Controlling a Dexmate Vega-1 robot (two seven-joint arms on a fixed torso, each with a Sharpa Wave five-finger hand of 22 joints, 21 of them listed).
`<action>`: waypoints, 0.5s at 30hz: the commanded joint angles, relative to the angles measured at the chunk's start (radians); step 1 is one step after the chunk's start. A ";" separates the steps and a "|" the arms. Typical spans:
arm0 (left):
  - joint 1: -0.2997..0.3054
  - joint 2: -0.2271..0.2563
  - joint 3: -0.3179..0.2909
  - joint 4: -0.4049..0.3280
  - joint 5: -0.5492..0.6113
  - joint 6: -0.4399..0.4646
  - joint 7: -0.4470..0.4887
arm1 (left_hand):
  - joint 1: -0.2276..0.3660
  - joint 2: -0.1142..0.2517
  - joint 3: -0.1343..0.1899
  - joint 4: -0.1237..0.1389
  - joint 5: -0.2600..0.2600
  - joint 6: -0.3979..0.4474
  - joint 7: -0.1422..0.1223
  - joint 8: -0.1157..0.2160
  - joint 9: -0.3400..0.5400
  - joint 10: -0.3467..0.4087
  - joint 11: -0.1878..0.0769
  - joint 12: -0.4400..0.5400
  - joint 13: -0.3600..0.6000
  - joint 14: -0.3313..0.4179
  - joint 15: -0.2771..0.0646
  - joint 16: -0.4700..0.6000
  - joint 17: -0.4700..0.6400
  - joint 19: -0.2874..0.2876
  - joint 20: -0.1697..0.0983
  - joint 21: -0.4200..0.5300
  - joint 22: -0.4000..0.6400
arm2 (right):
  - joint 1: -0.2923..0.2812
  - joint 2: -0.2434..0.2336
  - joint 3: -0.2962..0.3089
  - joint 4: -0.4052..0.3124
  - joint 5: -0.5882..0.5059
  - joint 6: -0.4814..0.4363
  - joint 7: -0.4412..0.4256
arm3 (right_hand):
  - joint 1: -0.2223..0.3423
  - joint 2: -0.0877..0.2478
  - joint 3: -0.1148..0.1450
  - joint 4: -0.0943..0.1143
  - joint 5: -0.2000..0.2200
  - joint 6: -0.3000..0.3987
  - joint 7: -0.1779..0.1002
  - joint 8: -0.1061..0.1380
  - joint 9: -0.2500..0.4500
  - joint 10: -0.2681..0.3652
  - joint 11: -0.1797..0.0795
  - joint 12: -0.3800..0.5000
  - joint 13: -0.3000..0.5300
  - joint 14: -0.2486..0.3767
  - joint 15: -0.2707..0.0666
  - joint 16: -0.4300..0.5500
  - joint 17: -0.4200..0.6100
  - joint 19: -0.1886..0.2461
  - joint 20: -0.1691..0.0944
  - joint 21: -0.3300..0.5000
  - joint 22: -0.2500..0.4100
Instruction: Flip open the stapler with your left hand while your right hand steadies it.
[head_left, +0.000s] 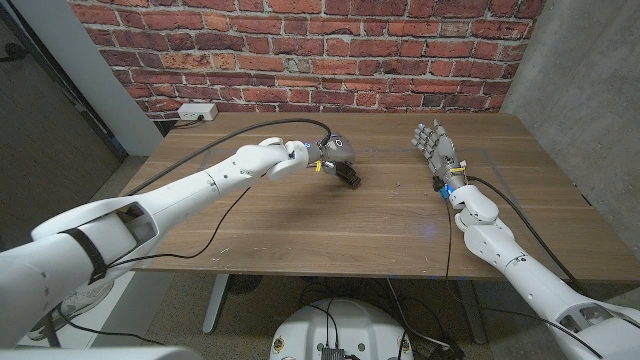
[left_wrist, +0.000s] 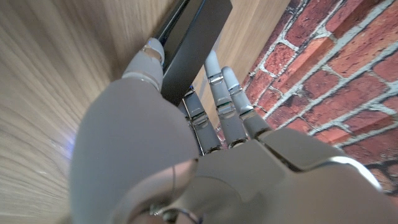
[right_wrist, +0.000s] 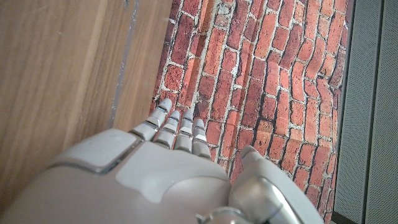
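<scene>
The black stapler lies near the middle of the wooden table, slightly toward the far side. My left hand reaches in from the left and grips its far end. In the left wrist view the stapler shows as a long black bar held between the thumb and the other fingers of my left hand. My right hand is held level with fingers spread, well to the right of the stapler and not touching it. In its own wrist view my right hand holds nothing.
A black cable arcs over the table along my left arm. A white socket box sits on the table at its far left corner. A brick wall runs behind the table, and a grey wall stands at the right.
</scene>
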 joint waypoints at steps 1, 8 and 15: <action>0.100 0.012 -0.085 -0.051 -0.088 0.135 0.127 | 0.059 0.066 0.009 -0.007 0.008 0.100 0.080 0.007 0.009 0.124 -0.001 0.003 0.032 0.144 -0.239 -0.002 0.132 -0.003 0.005 0.012 0.004 | -0.017 -0.014 -0.001 -0.034 -0.010 -0.009 -0.017 | 0.013 0.002 0.007 -0.006 -0.003 0.009 -0.002 0.003 0.002 0.009 -0.005 0.006 0.003 0.006 0.001 0.004 0.002 0.011 -0.034 -0.004 0.003; 0.155 0.015 -0.126 -0.087 -0.139 0.199 0.172 | 0.063 0.063 0.009 -0.009 0.008 0.107 0.085 0.006 0.008 0.134 0.002 0.004 0.038 0.150 -0.238 -0.007 0.138 -0.012 0.008 0.023 0.007 | -0.036 -0.029 0.000 -0.068 -0.018 -0.020 -0.032 | 0.025 0.005 0.012 -0.016 -0.003 0.009 -0.003 0.003 0.002 0.010 -0.004 0.006 0.003 0.006 0.000 0.002 0.002 0.013 -0.035 -0.007 0.002; 0.206 0.008 -0.174 -0.118 -0.221 0.252 0.210 | 0.068 0.059 0.010 -0.012 0.008 0.117 0.093 0.005 0.006 0.141 0.006 0.004 0.044 0.159 -0.238 -0.010 0.143 -0.016 0.007 0.034 0.010 | -0.058 -0.049 0.003 -0.110 -0.031 -0.029 -0.056 | 0.044 0.005 0.018 -0.031 -0.003 0.010 -0.003 0.003 0.001 0.013 -0.006 0.006 0.002 0.008 0.000 0.002 0.001 0.018 -0.035 -0.011 0.001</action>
